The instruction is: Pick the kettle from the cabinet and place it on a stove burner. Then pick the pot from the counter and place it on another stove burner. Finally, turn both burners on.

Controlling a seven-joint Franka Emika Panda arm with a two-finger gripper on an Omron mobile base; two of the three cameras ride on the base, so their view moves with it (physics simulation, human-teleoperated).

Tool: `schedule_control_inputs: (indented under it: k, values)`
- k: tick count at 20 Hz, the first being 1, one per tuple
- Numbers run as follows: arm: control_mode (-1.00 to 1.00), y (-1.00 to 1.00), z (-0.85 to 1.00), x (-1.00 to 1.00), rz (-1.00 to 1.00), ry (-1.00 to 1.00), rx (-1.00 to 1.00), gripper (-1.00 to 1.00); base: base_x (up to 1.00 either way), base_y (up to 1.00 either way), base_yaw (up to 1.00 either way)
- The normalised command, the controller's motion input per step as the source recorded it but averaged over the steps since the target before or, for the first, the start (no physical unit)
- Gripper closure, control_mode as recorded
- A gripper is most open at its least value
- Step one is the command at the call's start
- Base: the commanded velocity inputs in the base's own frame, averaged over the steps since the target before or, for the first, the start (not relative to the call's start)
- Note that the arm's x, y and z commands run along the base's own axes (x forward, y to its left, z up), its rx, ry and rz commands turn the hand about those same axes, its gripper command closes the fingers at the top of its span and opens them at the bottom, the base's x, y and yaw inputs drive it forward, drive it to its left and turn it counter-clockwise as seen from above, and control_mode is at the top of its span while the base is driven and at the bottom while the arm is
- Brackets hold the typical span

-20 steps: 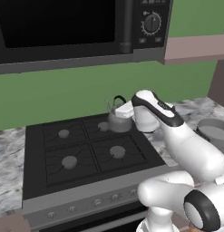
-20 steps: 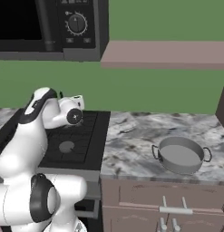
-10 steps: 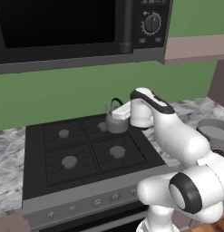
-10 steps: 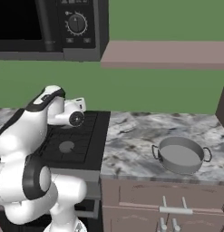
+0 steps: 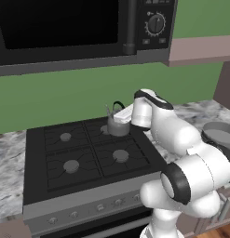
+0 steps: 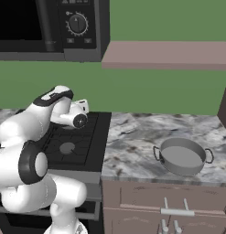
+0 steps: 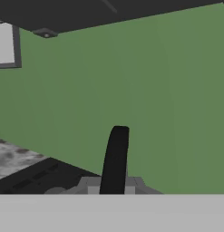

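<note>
The small grey kettle (image 5: 117, 125) is at the back right stove burner, its base down at the grate; whether it rests there I cannot tell. My gripper (image 5: 120, 109) is shut on its black arched handle (image 7: 115, 156), which stands between my fingertips (image 7: 90, 184) in the hand view. The other burners (image 5: 120, 155) under the black grates are bare. The wide shallow pot (image 6: 182, 156) sits on the marbled counter (image 6: 132, 137) to the right of the stove, also seen as the pot (image 5: 219, 135) behind my arm. The mauve cabinet shelf (image 6: 169, 54) hangs above it.
A black microwave (image 5: 65, 28) with a dial hangs directly over the cooktop (image 5: 42, 158). Grey knobs (image 5: 100, 208) line the stove front. A green wall (image 7: 154, 90) stands close behind the kettle. Drawer fronts with handles (image 6: 178, 211) lie below the counter.
The arm has carried the kettle slightly down towards the back right burner. The gripper has stayed shut on the handle, and the pot has not moved.
</note>
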Motion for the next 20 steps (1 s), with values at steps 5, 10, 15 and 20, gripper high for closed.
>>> schedule_control_inputs:
  k: [5,10,15,20]
  values:
    - [-1.0,0.02,-0.06,0.25,0.0,0.0,0.0,1.0,0.0,0.0,0.0]
    - [-1.0,0.08,-0.14,0.35,0.0,0.0,0.0,1.0,0.0,0.0,0.0]
    - [-1.0,0.13,-0.2,0.28,0.0,0.0,0.0,1.0,0.0,0.0,0.0]
    - [-1.0,0.11,-0.26,0.24,0.0,0.0,0.0,1.0,0.0,0.0,0.0]
